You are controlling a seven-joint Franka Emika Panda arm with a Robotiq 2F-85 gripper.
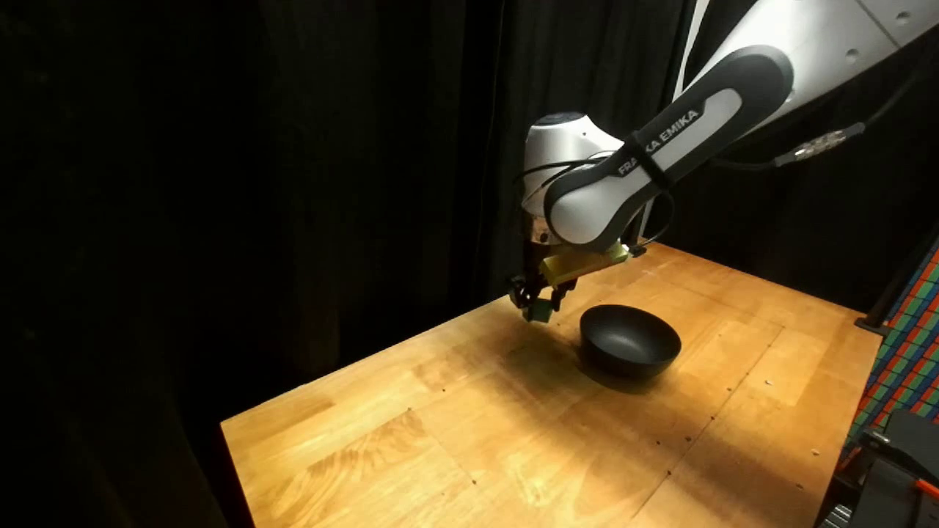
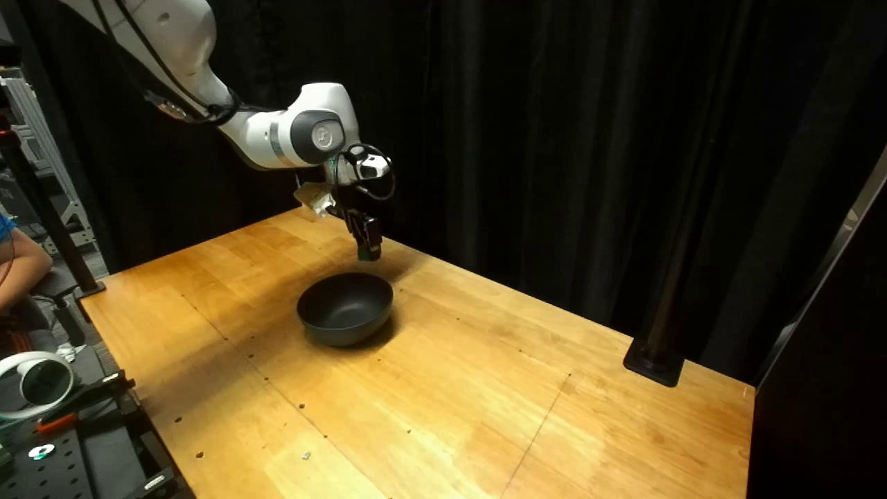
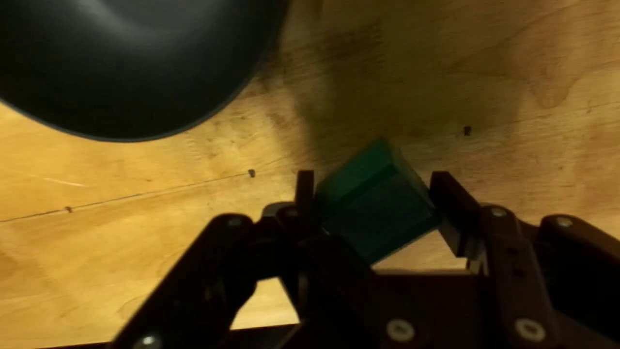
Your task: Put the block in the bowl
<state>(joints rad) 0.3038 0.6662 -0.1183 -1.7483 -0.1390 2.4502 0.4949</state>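
block [image 3: 382,213] gripped in the pincer [image 3: 375,203], raised over the table [image 1: 528,447]

the pincer is clamped on the green block, which sits turned cornerwise in its grip. in both exterior views the pincer points down; above it the arm [image 1: 704,125] bends sharply, then slopes up and away. just to one side of the pincer, on the table, stands the black bowl [image 2: 346,305], apart from the block. beyond the pincer hang dark curtains [image 2: 527,173].
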